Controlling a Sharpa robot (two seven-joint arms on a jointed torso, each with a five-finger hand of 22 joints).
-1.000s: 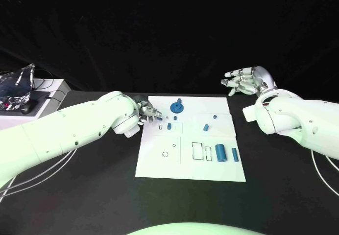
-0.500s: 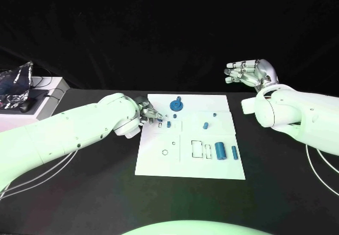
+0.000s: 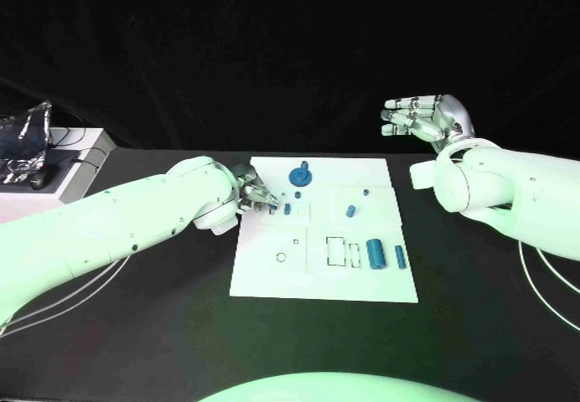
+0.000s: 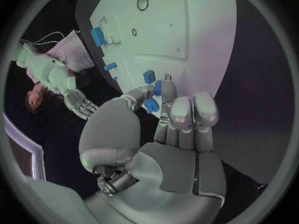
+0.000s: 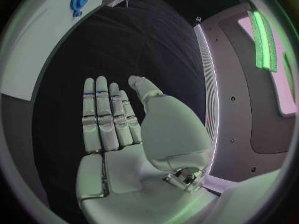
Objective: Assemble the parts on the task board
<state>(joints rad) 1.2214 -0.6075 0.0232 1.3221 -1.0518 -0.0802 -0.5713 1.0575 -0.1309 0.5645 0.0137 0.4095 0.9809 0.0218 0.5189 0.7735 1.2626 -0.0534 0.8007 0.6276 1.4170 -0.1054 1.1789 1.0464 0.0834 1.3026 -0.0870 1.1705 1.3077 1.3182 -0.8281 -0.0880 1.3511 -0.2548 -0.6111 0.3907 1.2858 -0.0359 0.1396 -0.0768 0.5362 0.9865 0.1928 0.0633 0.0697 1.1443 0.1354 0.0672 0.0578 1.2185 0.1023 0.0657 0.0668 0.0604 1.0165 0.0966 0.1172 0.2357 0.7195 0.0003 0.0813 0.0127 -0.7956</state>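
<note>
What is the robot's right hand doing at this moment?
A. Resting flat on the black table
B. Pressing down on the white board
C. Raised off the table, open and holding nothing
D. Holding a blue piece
C. The right hand is raised beyond the far right corner of the white board, and the right wrist view shows its palm bare with the fingers apart.

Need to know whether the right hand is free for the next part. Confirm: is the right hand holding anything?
No: in the right wrist view the right hand lies flat with its fingers straight and nothing in them.
</note>
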